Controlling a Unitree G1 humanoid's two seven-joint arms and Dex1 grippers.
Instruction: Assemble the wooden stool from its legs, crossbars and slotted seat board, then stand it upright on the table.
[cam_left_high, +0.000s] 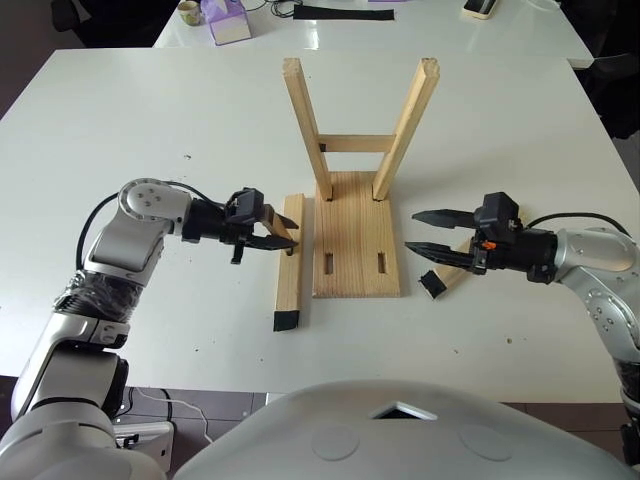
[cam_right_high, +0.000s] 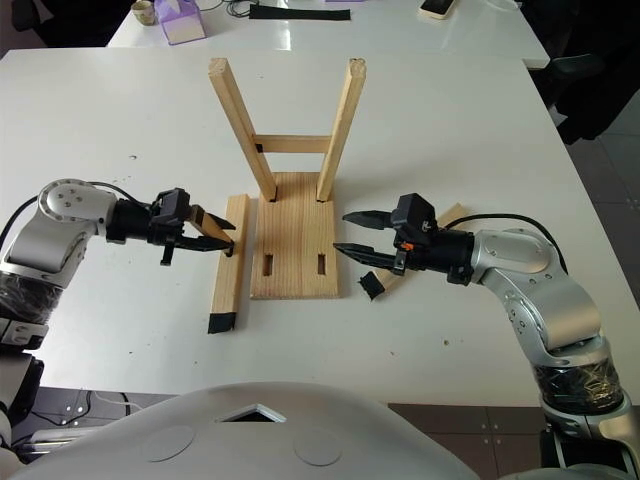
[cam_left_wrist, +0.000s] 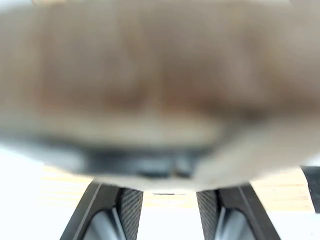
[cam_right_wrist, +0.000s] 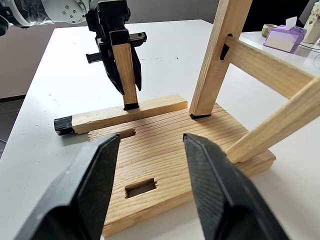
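**A:** How far along is the stool?

**B:** About half, I'd judge. The seat board (cam_left_high: 355, 240) lies flat in the middle of the surface (cam_left_high: 150, 150). Two standing legs (cam_left_high: 308, 120) rise from its far end, joined by a fixed crossbar (cam_left_high: 357, 143). The two slots (cam_left_high: 329, 263) nearer the near edge are empty.

**A:** And the left pincer?

**B:** The left pincer (cam_left_high: 272, 235) is clamped on a short crossbar (cam_right_wrist: 126, 70) and holds it upright. The crossbar's lower end touches the loose leg (cam_left_high: 290, 275), which lies just beside the board on the left-edge side with its black-capped end toward the near edge. There's a dark notch where the two meet — whether the end is seated in it, I cannot tell.

**A:** The other side?

**B:** The right pincer (cam_left_high: 411, 232) is spread wide and holds nothing. It hovers at the board's right side, over a second loose leg (cam_right_high: 452, 213) that lies aslant toward the right edge.

**A:** So which step is this?

**B:** Building the second leg pair, it seems — fitting the crossbar into the first loose leg.

**A:** What does the next move call for?

**B:** Probably a square, straight push down into the notch. Nothing pins that leg, so it may slide or roll. After that, the second leg has to go onto the crossbar's free end before the pair can reach the empty slots.
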